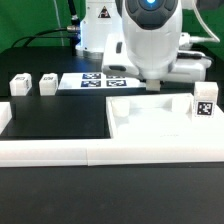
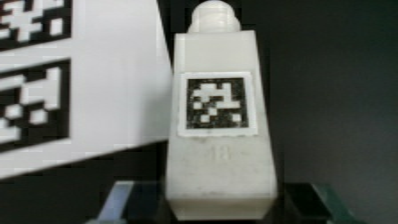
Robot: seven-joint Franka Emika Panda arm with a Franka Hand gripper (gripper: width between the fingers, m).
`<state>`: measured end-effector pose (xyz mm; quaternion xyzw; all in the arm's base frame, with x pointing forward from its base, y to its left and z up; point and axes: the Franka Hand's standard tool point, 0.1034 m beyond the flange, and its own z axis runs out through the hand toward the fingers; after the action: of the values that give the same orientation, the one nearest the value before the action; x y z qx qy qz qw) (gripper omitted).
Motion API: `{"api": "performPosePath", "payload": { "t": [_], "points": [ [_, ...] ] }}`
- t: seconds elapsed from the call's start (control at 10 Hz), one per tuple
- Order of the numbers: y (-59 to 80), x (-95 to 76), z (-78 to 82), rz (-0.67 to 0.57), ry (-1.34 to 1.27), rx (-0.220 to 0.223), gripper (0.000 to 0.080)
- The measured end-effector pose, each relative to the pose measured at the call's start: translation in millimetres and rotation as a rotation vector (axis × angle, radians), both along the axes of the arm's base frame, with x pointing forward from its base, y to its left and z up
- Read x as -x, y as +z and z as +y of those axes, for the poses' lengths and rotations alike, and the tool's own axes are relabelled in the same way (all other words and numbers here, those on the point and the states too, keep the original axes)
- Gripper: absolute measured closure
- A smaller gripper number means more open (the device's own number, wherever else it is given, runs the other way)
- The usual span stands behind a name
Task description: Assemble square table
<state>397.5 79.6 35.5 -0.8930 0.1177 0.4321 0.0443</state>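
Note:
In the wrist view a white leg (image 2: 217, 110) with a black-and-white tag and a round peg at its far end sits lengthwise between my fingers (image 2: 134, 203). My gripper (image 2: 221, 208) is shut on its near end. In the exterior view my gripper (image 1: 153, 87) is low over the black table, just behind the white square tabletop (image 1: 160, 120); the held leg is mostly hidden there. Two more tagged legs (image 1: 19, 84) (image 1: 48, 81) stand at the exterior view's left. A further tagged leg (image 1: 205, 101) stands at the tabletop's right side.
The marker board (image 1: 95, 78) lies behind the work area and shows beside the held leg in the wrist view (image 2: 63, 90). Long white border rails (image 1: 110, 150) run along the front and left. The robot base (image 1: 100, 35) stands at the back.

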Motion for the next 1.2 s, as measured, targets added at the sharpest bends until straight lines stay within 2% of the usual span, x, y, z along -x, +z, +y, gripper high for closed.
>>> {"api": "performPosePath", "payload": {
  "t": [0.1,0.3,0.4,0.5,0.6,0.7,0.8,1.0,1.1,1.2],
  "points": [
    [30.9,-17.3,-7.1,-0.008,-0.001,-0.010,0.0514],
    [75.1,-37.7,-21.3,-0.032,-0.028,-0.028,0.0514],
    [87.9,-46.1,-31.6,-0.036,-0.032,-0.023,0.0514],
    [82.8,-50.6,-35.1,-0.064,-0.010,-0.001,0.0514],
    [79.1,-59.0,-31.5,-0.154,-0.008,0.011,0.0514],
    [82.4,-57.0,-29.9,-0.208,-0.011,0.014,0.0514],
    [85.8,-62.2,-31.7,-0.272,-0.006,0.023,0.0514],
    [141.6,-99.8,-37.4,-0.413,0.031,0.038,0.0514],
    [158.8,-112.6,-42.4,-0.485,0.054,0.053,0.0514],
    [168.7,-124.0,-43.4,-0.584,0.062,0.065,0.0514]
  ]
}}
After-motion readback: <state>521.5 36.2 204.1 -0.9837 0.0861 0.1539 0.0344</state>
